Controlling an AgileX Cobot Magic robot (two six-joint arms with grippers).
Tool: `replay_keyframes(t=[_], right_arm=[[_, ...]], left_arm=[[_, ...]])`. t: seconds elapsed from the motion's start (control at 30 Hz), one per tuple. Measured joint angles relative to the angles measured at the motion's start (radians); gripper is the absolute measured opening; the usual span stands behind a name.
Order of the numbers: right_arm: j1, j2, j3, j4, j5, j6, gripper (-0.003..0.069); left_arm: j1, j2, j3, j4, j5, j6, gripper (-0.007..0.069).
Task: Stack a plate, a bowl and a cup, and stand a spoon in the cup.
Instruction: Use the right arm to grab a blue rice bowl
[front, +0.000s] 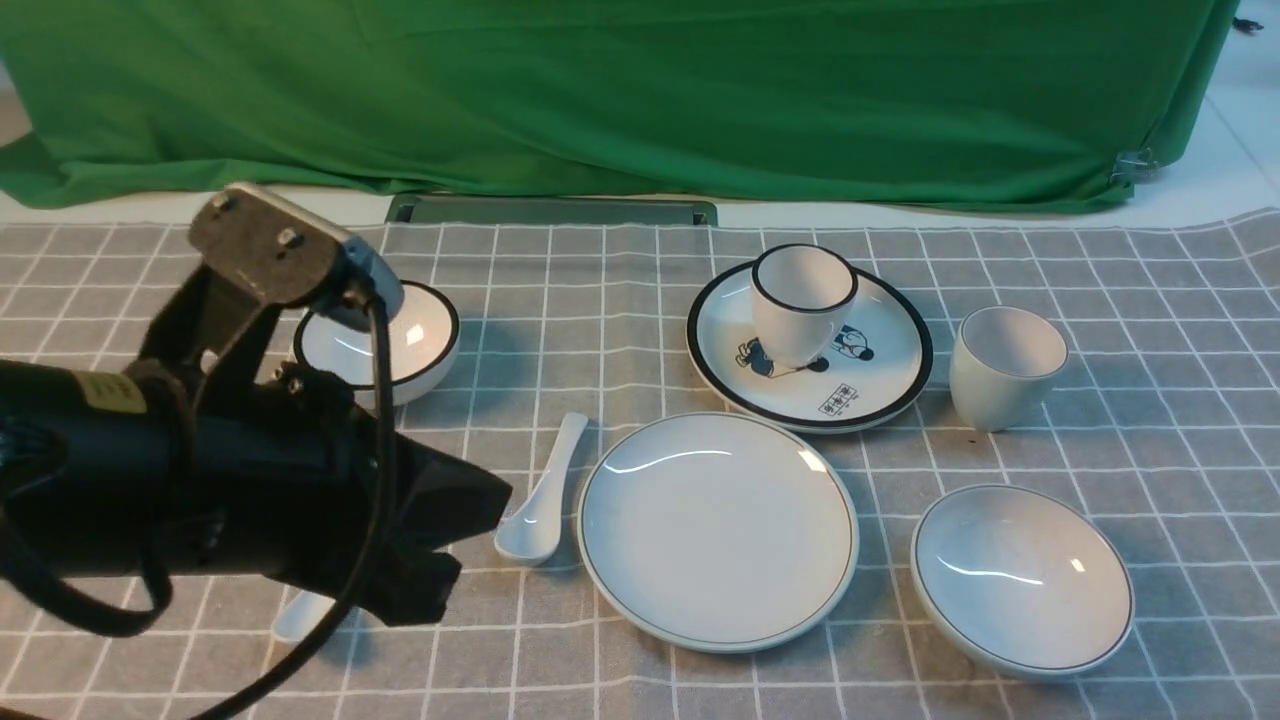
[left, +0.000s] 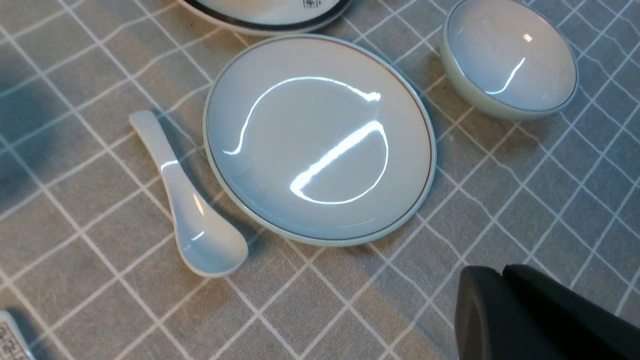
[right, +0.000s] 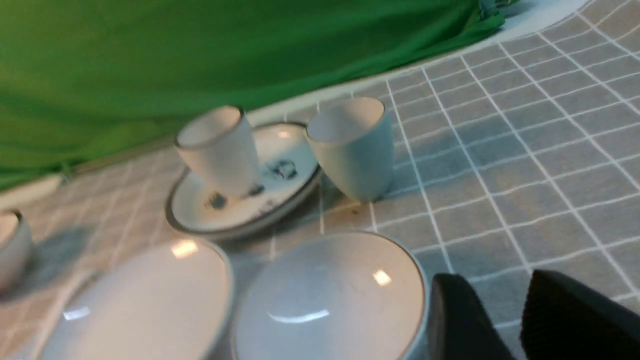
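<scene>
The plate lies bare on the checked cloth, with the spoon just beside it at 9 o'clock, the bowl near at 4 o'clock and the cup upright at 2 o'clock. The left gripper hangs with jaws pressed together, empty. The right gripper, jaws partly apart, holds nothing beside the bowl's rim

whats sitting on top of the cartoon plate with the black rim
A white cup with a black rim stands upright on the cartoon plate. The cup hides part of the printed figures beneath it.
</scene>
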Motion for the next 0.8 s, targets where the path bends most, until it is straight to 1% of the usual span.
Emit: replay_keyframes(t=[0.07,0.23,0.43,0.53,0.6,0.67,0.7,0.73,0.77,0.8], right_arm=[[0.000,0.000,0.000,0.004,-0.088,0.026,0.0242],[0.000,0.000,0.000,0.007,-0.212,0.034,0.0242],[0.000,0.000,0.000,0.008,-0.240,0.036,0.0242],[0.000,0.000,0.000,0.008,-0.241,0.044,0.0235],[0.005,0.015,-0.025,0.008,-0.157,0.060,0.0207],[0.019,0.071,-0.102,0.008,-0.022,0.038,0.0167],[0.037,0.142,-0.187,0.008,0.094,-0.023,0.0141],[0.053,0.207,-0.257,0.008,0.181,-0.081,0.0130],[0.069,0.266,-0.317,0.008,0.251,-0.130,0.0125],[0.073,0.296,-0.346,0.008,0.286,-0.154,0.0124]], left_arm=[[0.000,-0.023,0.000,0.000,-0.012,0.006,0.0017],[0.000,-0.071,0.000,0.000,-0.018,0.015,0.0017],[0.000,-0.143,0.000,0.055,-0.015,0.017,0.0017],[0.000,-0.184,0.000,0.058,-0.003,0.014,0.0017],[0.000,-0.202,0.000,0.054,-0.003,0.013,0.0017],[0.000,-0.230,-0.001,0.050,-0.007,0.011,0.0017],[0.000,-0.243,-0.001,0.050,-0.014,0.011,0.0017],[0.000,-0.250,-0.001,0.050,-0.020,0.011,0.0017],[0.000,-0.255,-0.001,0.050,-0.028,0.012,0.0017],[0.000,-0.257,-0.001,0.050,-0.029,0.012,0.0017]])
